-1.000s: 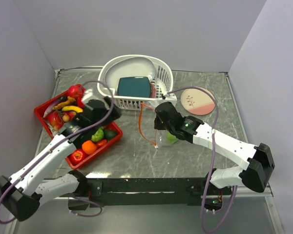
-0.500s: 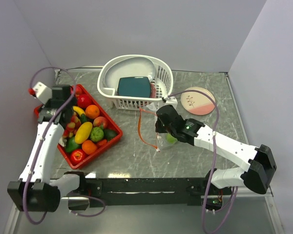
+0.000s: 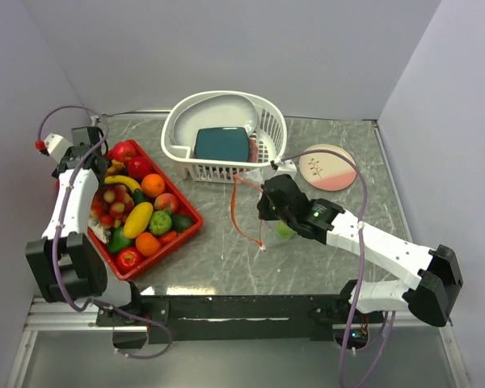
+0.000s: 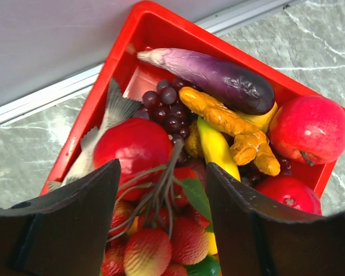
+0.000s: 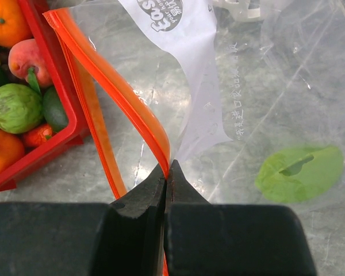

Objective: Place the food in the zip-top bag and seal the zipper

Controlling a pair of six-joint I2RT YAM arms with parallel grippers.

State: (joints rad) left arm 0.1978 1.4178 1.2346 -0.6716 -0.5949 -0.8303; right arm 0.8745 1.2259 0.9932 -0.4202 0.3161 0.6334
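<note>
The food lies in a red tray: orange, lemon, green piece, apples. My left gripper is open and empty above the tray's far-left corner. In the left wrist view its jaws straddle a lychee bunch, with grapes, a banana and an apple beyond. My right gripper is shut on the zipper of the zip-top bag, pinching the strip at its tips. A green piece lies inside the bag.
A white slotted basket with a teal slab stands at the back centre. A pink and white plate lies at the back right. Walls close in on the left, the back and the right.
My left arm has swung back from over the tray's middle to its far-left corner, gripper open. My right gripper has kept its hold on the zipper, hardly moving.
</note>
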